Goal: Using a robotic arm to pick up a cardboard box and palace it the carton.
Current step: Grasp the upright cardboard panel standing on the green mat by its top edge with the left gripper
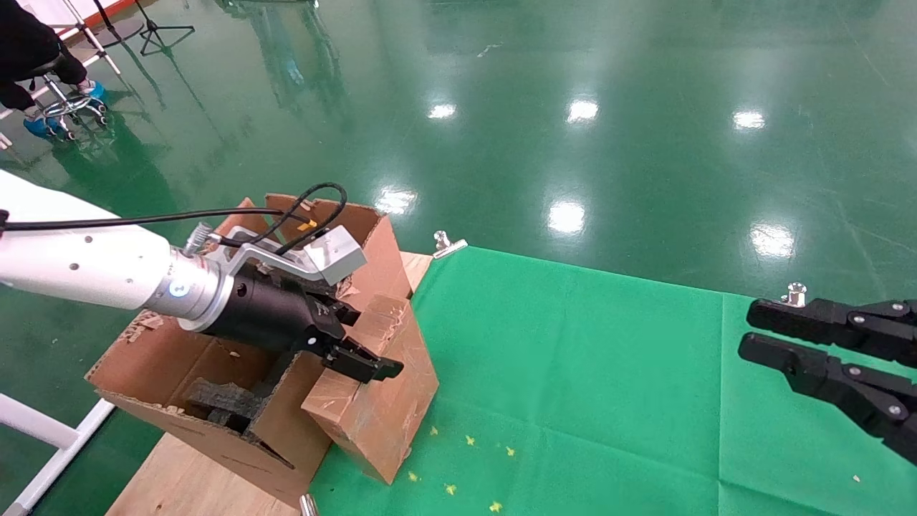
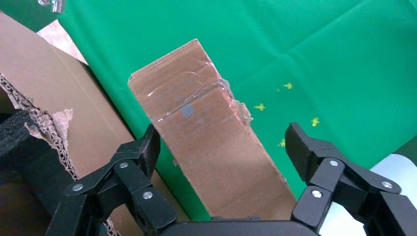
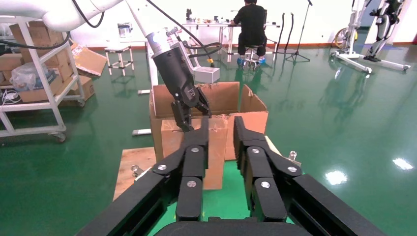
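Observation:
The small taped cardboard box stands on the green cloth right beside the outer wall of the large torn-flapped carton. My left gripper is at the box's top. In the left wrist view the gripper is open with its fingers on either side of the box; one finger is at the box's edge, the other stands apart. Black foam lies inside the carton. My right gripper is parked nearly closed and empty at the right.
A green cloth covers the table, with a bare wooden board under the carton. Metal clamps sit on the cloth's far edge. A seated person and shelving are far behind.

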